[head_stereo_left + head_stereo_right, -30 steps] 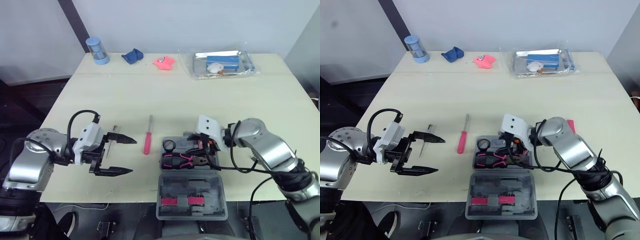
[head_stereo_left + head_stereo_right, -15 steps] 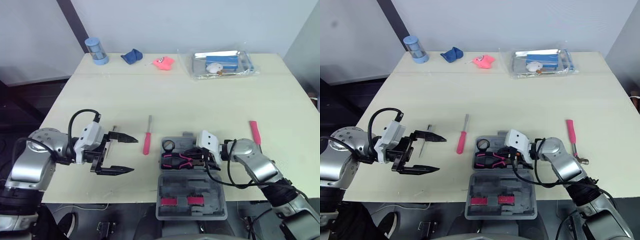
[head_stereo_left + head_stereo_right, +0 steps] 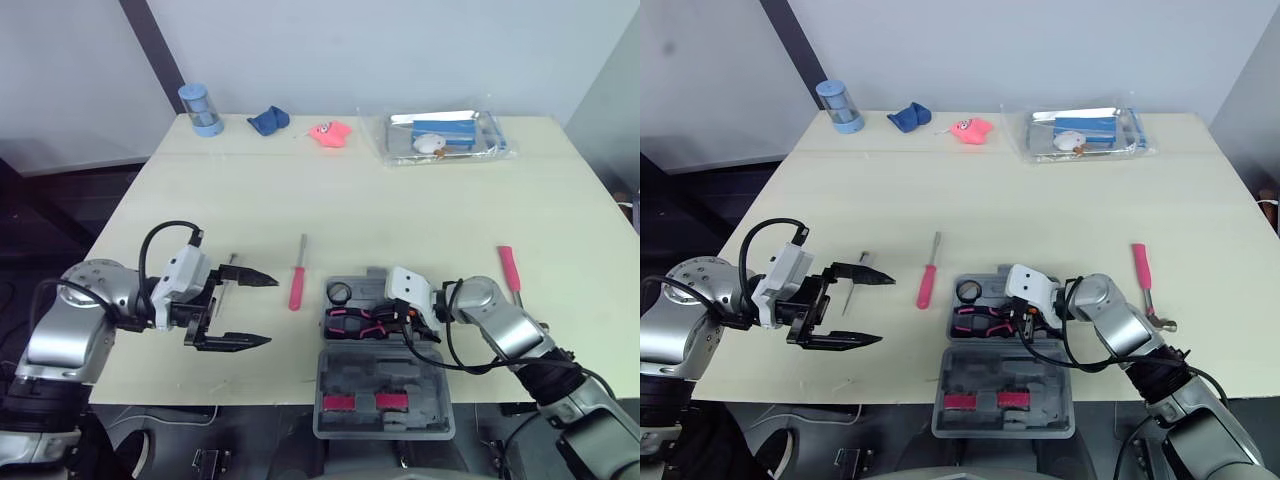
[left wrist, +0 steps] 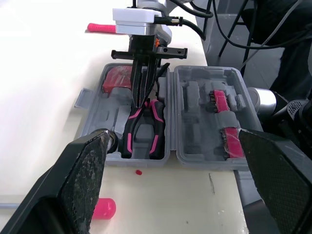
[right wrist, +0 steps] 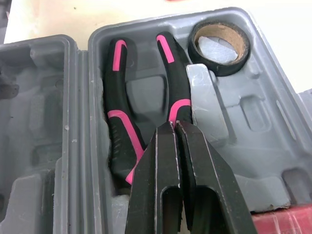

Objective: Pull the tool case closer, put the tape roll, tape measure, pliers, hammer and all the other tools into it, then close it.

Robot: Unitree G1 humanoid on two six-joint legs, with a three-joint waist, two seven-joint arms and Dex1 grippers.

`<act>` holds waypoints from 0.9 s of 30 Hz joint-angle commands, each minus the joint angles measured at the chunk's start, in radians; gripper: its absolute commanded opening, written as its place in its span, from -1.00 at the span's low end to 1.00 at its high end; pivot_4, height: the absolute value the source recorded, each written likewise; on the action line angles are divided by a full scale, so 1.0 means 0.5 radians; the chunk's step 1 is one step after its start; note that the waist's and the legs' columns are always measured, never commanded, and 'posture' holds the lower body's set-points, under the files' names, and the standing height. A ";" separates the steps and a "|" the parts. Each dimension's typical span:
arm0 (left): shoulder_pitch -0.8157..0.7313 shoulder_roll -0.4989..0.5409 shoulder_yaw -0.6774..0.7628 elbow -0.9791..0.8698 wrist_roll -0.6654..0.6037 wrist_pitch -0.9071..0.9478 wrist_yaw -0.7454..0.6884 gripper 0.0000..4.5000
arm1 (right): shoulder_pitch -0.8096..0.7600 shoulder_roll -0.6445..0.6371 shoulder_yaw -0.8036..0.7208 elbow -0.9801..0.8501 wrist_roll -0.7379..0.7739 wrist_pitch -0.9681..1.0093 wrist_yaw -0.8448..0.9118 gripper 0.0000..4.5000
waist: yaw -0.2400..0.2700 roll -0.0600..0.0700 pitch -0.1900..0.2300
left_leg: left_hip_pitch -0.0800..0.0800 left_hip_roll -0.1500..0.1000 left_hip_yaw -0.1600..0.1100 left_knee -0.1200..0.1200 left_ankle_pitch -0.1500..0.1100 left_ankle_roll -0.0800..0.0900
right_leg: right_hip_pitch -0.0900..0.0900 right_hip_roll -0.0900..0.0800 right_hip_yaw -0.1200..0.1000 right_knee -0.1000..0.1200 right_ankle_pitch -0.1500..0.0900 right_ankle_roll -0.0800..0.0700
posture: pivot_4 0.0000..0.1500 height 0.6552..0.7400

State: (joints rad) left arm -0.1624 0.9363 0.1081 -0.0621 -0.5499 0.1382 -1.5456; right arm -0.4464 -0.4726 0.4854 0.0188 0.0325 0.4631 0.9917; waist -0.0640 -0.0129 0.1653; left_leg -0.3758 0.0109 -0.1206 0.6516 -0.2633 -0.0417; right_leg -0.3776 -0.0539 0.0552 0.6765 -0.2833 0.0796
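While the tool case (image 3: 385,375) lies open at the table's near edge, just in front of us, we judge the packing step to be partly done. The pliers (image 5: 122,131) lie in their moulded slot and the tape roll (image 5: 219,48) sits in the corner pocket beside the handles. A red item (image 5: 287,222) fills a neighbouring pocket; it may be the tape measure, but we cannot tell.

Our right gripper (image 5: 175,127) hangs over the pliers' joint with its two fingers pressed together and nothing between them. We read this as pressing the pliers down or having just let them go. Our left gripper (image 3: 270,311) is spread wide and empty, well above the table and well to the left of the case.

Three tools are not yet packed:
- The red screwdriver (image 3: 297,285) lies between the left gripper and the case.
- A thin metal tool (image 3: 863,260) lies just beside the left gripper's upper finger.
- The pink-handled hammer (image 3: 510,268) lies on the table to the right of the case.

Next, we think the right arm should lift clear of the case and swing right, opening over the hammer's handle. The left gripper must still move down and to the right to close on the screwdriver. The lid comes last.
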 commanded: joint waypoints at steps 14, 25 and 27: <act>0.205 -0.205 0.022 0.056 0.130 -0.206 0.172 1.00 | 0.460 -0.154 -0.609 -0.396 0.387 -0.404 -0.005 -0.96 | 0.042 0.013 0.006 | -0.008 0.000 0.000 0.000 0.000 0.000 | -0.006 -0.001 0.000 -0.003 0.000 0.000 | 1.00 1.00; 0.244 -0.335 -0.093 0.188 0.260 -0.294 0.263 0.77 | 0.910 -0.473 -0.970 -0.317 0.574 -0.601 0.227 -1.00 | 0.041 0.014 0.008 | -0.008 0.000 0.002 -0.001 0.000 0.000 | -0.004 -0.001 0.001 -0.006 0.000 0.000 | 1.00 1.00; 0.236 -0.347 -0.141 0.247 0.304 -0.322 0.248 0.47 | 0.954 -0.502 -0.970 -0.245 0.550 -0.669 0.263 -1.00 | 0.042 0.014 0.008 | -0.007 0.000 0.002 -0.001 0.000 0.000 | -0.004 -0.001 0.000 -0.006 0.000 0.000 | 1.00 1.00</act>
State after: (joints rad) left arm -0.0415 0.7634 0.0483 0.0484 -0.4102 -0.0012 -1.4148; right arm 0.0219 -0.7171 0.0205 -0.1116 0.3019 0.1657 1.1032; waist -0.0432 -0.0060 0.1692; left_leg -0.3793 0.0111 -0.1198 0.6509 -0.2634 -0.0416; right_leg -0.3794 -0.0541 0.0555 0.6735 -0.2832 0.0797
